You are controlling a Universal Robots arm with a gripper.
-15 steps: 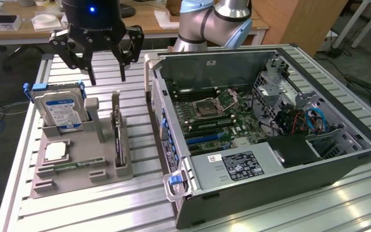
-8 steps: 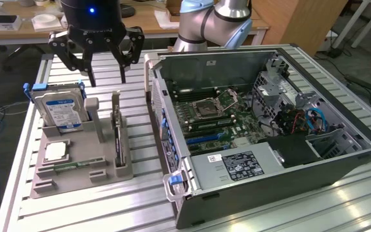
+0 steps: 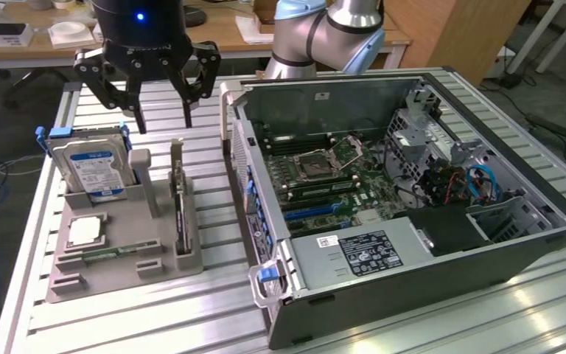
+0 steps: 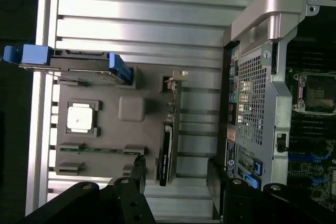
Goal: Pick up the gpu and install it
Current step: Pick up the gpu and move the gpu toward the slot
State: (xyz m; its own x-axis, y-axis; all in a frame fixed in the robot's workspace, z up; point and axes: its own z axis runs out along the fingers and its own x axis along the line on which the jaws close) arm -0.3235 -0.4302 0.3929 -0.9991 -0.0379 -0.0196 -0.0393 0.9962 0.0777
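Note:
The gpu point(image 3: 179, 198) stands on edge in a slot of the grey holder block point(image 3: 116, 243), its silver bracket end at the far side; in the wrist view the gpu point(image 4: 167, 140) appears as a thin dark card seen edge-on. My gripper point(image 3: 165, 122) hangs open above the slatted table, over the gpu's side of the holder, with nothing between its black fingers point(image 4: 137, 174). The open computer case point(image 3: 401, 192) lies to the exterior view's right of the holder, its motherboard point(image 3: 327, 173) exposed.
A silver hard drive point(image 3: 91, 166) with a blue-white label stands upright in the holder, blue tabs at its sides. A cpu chip point(image 3: 85, 230) and a narrow memory stick point(image 3: 101, 255) lie in the holder too. The case's power supply point(image 3: 362, 254) sits at its near end.

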